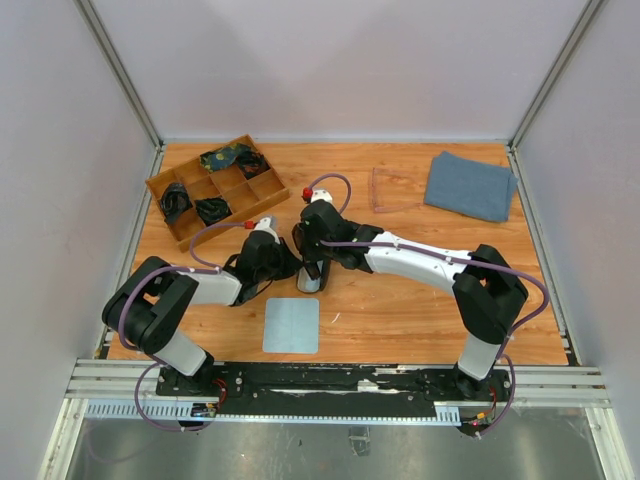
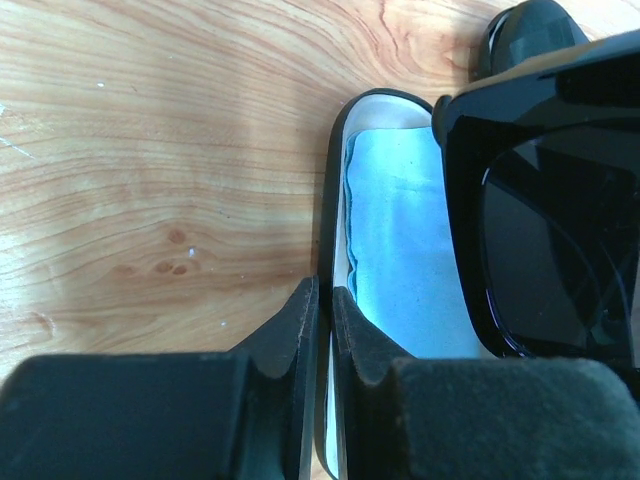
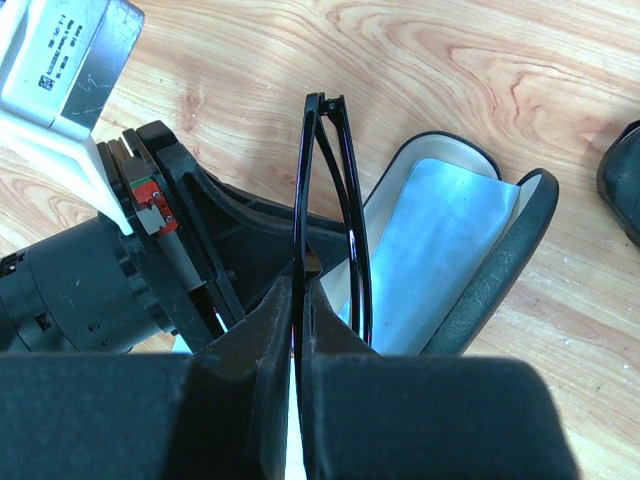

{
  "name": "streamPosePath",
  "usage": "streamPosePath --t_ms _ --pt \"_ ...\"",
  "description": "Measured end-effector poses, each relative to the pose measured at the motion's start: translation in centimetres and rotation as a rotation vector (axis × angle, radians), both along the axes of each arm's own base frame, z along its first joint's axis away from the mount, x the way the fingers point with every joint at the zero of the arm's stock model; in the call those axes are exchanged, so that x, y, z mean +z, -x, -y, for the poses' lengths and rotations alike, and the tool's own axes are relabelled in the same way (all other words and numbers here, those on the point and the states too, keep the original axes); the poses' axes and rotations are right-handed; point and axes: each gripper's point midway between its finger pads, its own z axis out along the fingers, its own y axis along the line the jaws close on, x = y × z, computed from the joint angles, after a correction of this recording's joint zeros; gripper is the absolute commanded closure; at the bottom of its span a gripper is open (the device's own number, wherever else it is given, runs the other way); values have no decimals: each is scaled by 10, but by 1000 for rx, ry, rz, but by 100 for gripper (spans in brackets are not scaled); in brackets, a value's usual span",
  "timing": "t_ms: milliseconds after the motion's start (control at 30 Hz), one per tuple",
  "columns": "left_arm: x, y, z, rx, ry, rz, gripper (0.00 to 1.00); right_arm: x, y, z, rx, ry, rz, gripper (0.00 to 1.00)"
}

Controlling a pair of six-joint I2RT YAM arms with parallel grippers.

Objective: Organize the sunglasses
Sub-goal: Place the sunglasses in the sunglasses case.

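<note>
Right now I see the right gripper (image 3: 298, 285) pinched tight on the black sunglasses (image 2: 550, 220). They are folded and held on edge, with the frame clamped between the two pads. The pair hangs directly over the open case (image 3: 500, 265), which lies on the table (image 1: 420, 310) near the middle, in front of both arm bases.

The left gripper (image 2: 325, 295) is nearly closed too. Its fingers nip the black rim of the case's lower half, one inside and one outside the wall. A light blue cloth (image 2: 400, 230) lies inside the case, against the white lining. From the left wrist view I cannot tell whether the dark lens touches that cloth or hangs just above it.

A clear, pinkish-edged tray sits well apart at the back right of the table, just beside a folded grey-blue towel (image 1: 470, 185). A second light blue cloth (image 1: 291, 325) lies flat near the front edge. The wooden divided tray (image 1: 240, 185) stands at the far left, with dark items in several compartments.
</note>
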Motion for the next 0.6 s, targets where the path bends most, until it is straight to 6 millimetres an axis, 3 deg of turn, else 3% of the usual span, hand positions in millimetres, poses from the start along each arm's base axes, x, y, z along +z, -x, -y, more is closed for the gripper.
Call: streamPosePath --t_ms 267,600 --pt "0 4 5 -10 4 -4 88 -3 -7 6 -19 5 -4 99" --pt "-1 6 7 8 0 -11 97 -10 -10 9 -33 14 -18 99"
